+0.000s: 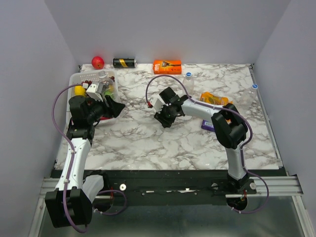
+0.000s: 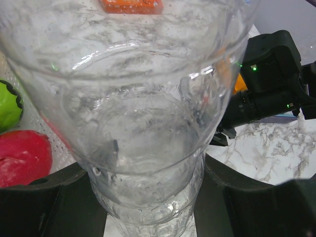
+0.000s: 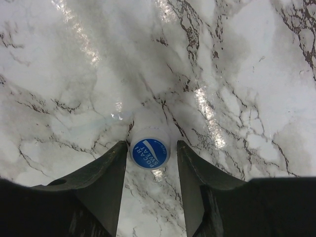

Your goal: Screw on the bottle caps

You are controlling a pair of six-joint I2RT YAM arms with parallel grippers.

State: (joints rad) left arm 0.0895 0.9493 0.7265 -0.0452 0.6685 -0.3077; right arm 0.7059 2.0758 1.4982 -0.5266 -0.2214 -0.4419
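Observation:
A clear bottle (image 2: 143, 123) fills the left wrist view, and my left gripper (image 2: 148, 197) is shut on its lower body. In the top view that gripper (image 1: 114, 107) hangs by the tray at the left. One blue bottle cap (image 3: 149, 150) with white lettering lies on the marble between the fingers of my right gripper (image 3: 151, 144). The left finger (image 3: 111, 168) touches the cap. A narrow gap shows at the right finger (image 3: 192, 168), so the jaws are open. In the top view the right gripper (image 1: 163, 118) points down at mid-table. Another bottle (image 1: 188, 77) stands upright at the back, and another with a blue cap (image 1: 254, 86) on it stands far right.
A white tray (image 1: 79, 79) with fruit sits at the back left. Along the back wall are a red apple (image 1: 98, 62), a black-and-gold can (image 1: 124, 62) and an orange box (image 1: 167, 66). An orange packet (image 1: 215, 98) and a purple item (image 1: 207, 124) lie under the right arm.

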